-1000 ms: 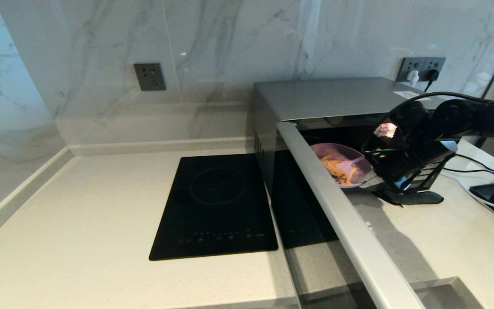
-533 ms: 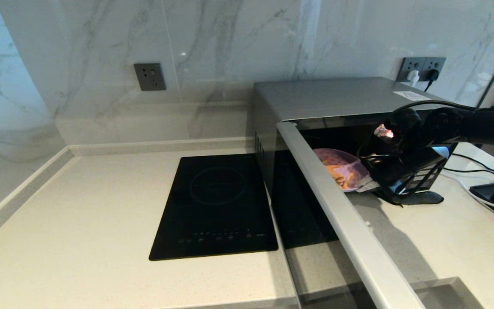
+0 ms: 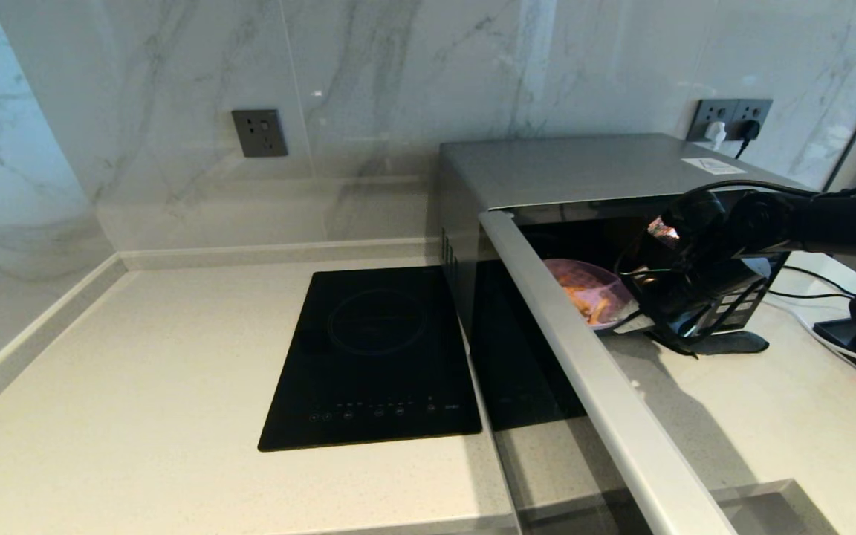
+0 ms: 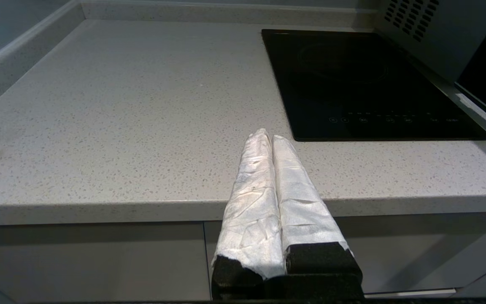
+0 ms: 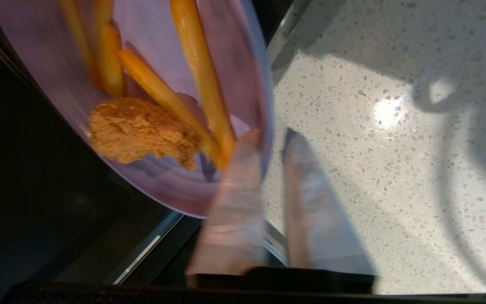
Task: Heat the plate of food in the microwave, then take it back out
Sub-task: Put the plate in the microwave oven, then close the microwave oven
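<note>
Right wrist view shows my right claw (image 5: 270, 141) with one finger on each side of the plate of food's (image 5: 150, 190) rim, a small gap showing. I poke it into the microwave (image 3: 584, 167) doorway, right of the frame, for heating. My left claw (image 4: 267, 139) rests pressed together by the table (image 4: 120, 126).

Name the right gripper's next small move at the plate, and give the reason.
Probably finish opening and draw straight back. The right gripper straddles the rim of the plate of food, a gap showing between its fingers, and the plate sits in the microwave mouth, whose door stands open.
</note>
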Motion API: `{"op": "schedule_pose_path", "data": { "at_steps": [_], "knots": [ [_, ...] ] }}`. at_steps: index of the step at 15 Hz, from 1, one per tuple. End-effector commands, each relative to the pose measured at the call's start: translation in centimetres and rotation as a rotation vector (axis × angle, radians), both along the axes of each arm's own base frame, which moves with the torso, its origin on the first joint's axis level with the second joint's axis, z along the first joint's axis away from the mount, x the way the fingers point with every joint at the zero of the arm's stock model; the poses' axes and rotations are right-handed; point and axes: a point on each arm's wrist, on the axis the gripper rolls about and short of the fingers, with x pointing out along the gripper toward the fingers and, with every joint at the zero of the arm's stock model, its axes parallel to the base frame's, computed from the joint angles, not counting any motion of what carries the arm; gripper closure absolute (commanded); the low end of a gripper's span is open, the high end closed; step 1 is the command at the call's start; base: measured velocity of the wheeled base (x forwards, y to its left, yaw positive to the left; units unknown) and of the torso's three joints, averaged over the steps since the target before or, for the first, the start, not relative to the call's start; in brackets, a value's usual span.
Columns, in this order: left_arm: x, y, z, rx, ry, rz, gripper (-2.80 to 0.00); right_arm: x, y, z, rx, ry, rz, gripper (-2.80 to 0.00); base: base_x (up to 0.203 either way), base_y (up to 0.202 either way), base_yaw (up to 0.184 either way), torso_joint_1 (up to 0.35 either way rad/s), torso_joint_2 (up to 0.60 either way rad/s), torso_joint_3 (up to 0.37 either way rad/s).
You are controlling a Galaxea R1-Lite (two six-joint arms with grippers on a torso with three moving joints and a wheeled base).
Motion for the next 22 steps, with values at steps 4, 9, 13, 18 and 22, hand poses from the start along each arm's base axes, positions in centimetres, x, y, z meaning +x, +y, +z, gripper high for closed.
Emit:
{"op": "schedule_pose_path", "data": {
  "at_steps": [4,9,13,18,22],
  "knots": [
    [0.0,0.0,0.0,-0.001,0.001,0.001,0.00,-0.3,0.0,0.6,0.004,-0.005,-0.004,-2.80,0.000,0.000,0.000,0.000,0.00,0.000],
    [0.0,0.0,0.0,-0.001,0.001,0.001,0.00,-2.7,-0.1,4.0,0.009,-0.013,-0.008,-2.80,0.000,0.000,0.000,0.000,0.00,0.000],
    [0.0,0.0,0.0,-0.001,0.001,0.001,0.00,-7.5,-0.3,8.3,0.003,-0.014,-0.008,-2.80,0.000,0.000,0.000,0.000,0.00,0.000],
    [0.0,0.0,0.0,-0.001,0.001,0.001,0.00,-16.6,-0.7,12.8,-0.072,-0.083,-0.016,-2.80,0.000,0.000,0.000,0.000,0.00,0.000],
    [0.0,0.0,0.0,-0.001,0.001,0.001,0.00,-23.5,-0.9,16.1,-0.095,-0.147,0.003,0.00,0.000,0.000,0.000,0.000,0.00,0.000]
  ]
}}
